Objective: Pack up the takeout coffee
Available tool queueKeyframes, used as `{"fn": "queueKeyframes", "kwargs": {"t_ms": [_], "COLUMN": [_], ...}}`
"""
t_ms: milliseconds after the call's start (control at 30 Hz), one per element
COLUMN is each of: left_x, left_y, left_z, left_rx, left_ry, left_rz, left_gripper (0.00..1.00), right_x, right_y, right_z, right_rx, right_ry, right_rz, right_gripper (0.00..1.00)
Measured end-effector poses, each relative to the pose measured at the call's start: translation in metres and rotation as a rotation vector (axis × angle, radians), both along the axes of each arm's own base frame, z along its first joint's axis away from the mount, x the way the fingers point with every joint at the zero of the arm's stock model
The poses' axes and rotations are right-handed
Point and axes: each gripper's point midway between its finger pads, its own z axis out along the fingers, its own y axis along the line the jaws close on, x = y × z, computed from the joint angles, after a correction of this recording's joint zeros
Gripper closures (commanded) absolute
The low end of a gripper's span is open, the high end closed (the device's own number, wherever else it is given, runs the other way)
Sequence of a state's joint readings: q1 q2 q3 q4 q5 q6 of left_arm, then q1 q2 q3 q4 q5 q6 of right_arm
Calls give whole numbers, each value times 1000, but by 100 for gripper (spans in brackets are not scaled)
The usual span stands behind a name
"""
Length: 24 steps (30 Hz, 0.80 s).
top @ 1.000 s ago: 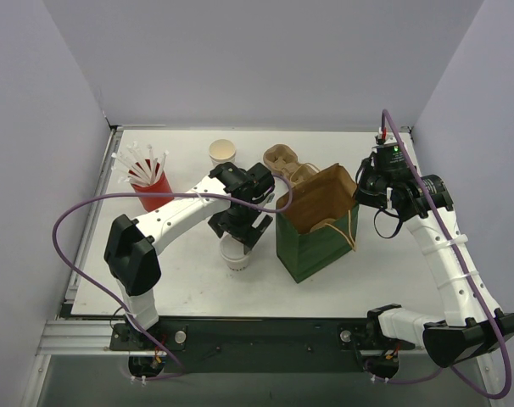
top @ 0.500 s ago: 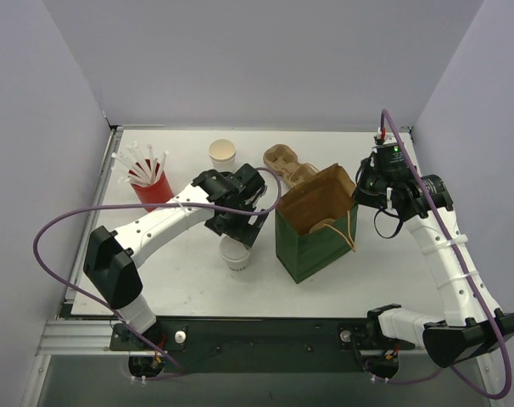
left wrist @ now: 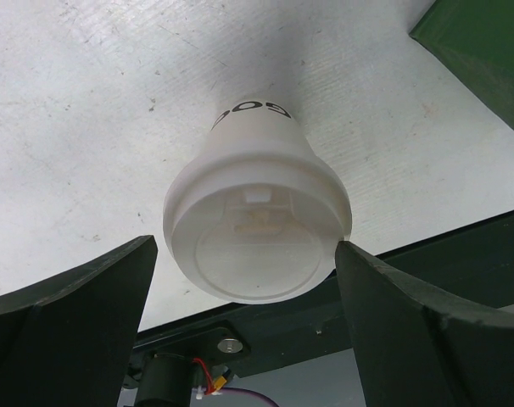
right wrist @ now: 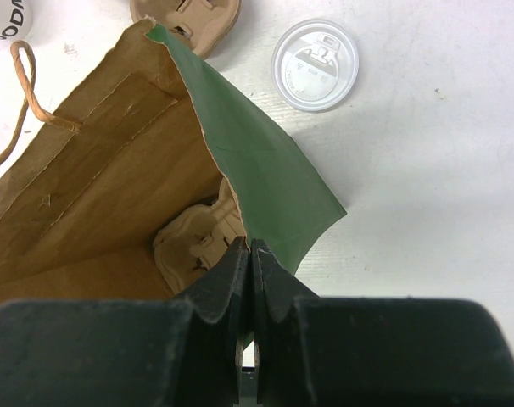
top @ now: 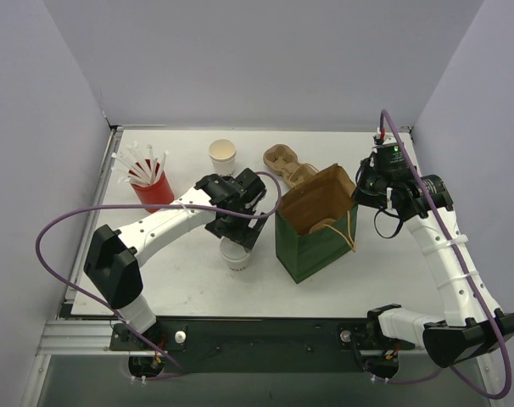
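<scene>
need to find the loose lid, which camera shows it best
Right wrist: the loose lid lies whole and unblocked on the table beside the green bag. The top external view does not show it, nor does the left wrist view.

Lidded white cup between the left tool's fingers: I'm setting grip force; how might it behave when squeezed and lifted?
The lidded cup looks like thin paper, so a hard squeeze may dent it. Its base is narrower than its lid, so a sideways push could tip it. The lid hides the contents; weight unclear.
</scene>
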State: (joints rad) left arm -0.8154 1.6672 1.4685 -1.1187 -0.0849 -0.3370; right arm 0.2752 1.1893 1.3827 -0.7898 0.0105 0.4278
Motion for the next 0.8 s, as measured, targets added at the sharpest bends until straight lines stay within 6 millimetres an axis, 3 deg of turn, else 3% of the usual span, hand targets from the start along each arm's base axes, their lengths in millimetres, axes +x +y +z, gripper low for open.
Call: {"fn": "queueKeyframes", "kwargs": {"t_ms": [800], "left_x": [1], "left_y": [-6], "left_z": [0], "left_rx": [-20], "left_ry": [-15], "left_rz": [-10], "left_gripper": [3], "right_x": [0], "right_y": [0], "right_z": [0], "right_rx": [-1], "right_ry": [1], "right_rz": [2], "right_gripper": [100]}}
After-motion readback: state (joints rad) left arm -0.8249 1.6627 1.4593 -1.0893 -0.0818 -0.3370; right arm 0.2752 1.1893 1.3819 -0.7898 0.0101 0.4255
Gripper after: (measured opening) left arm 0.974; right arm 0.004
